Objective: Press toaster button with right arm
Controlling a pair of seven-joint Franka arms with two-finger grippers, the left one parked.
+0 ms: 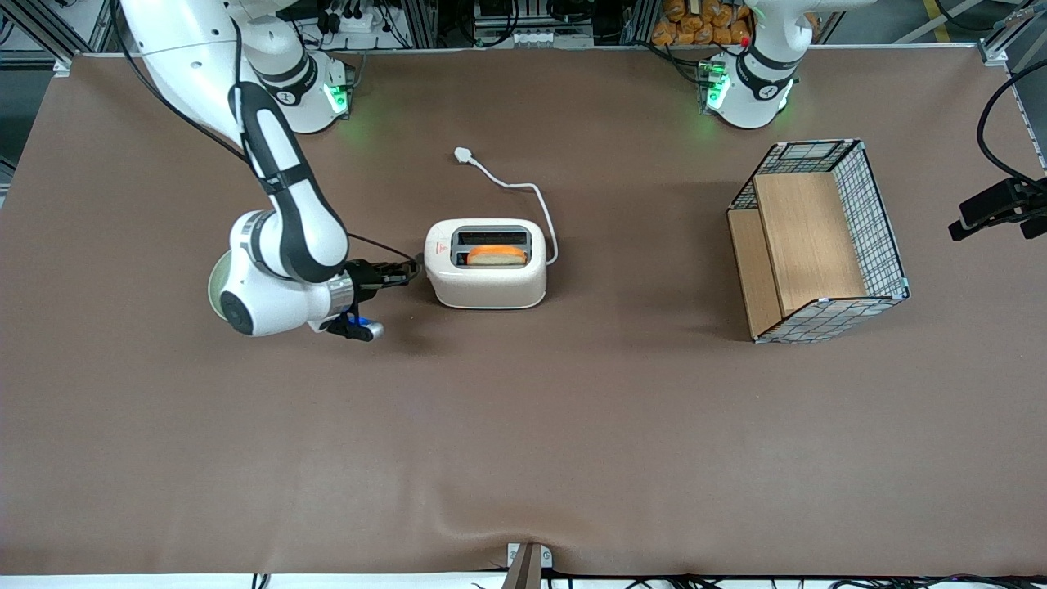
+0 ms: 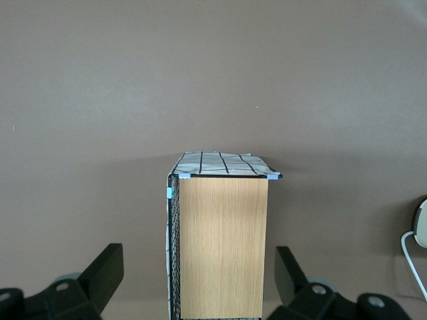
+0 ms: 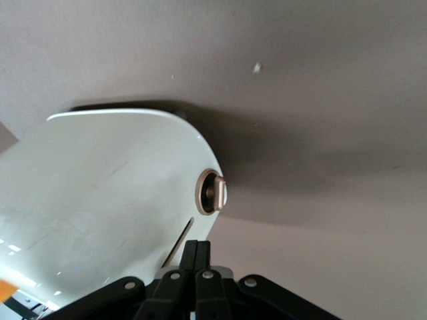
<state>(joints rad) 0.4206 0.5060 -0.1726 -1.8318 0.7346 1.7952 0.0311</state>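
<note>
A brown table [image 1: 523,458] seen from the front. At the working arm's end, the right arm [image 1: 286,229] bends low over the table, its wrist tilted partway down. The gripper [image 1: 406,270] points slantwise down at the toaster [image 1: 491,286]. Its two fingers are pressed together and hold nothing, and their tips sit just beside the toaster's narrow end. I cannot tell whether they touch it.

The toaster stands near the middle of the table, upright with its slots facing up. A slice of bread [image 1: 496,255] sits in the slot nearer the front camera. The toaster's long axis runs along the table's length. The narrow end with the button [image 3: 213,193] faces the working arm. The cord [image 1: 523,188] trails from the end facing the parked arm, away from the front camera.

In the right wrist view, the round button juts from the curved end wall, a little off the line of the fingertips [image 3: 197,257].

To do this well, I judge the tips should first line up squarely with the button. The push should then run along the toaster's long axis and be gentle, since a light toaster may slide or twist.

Toward the parked arm's end stands a wire-mesh crate [image 1: 818,237], well apart.
</note>
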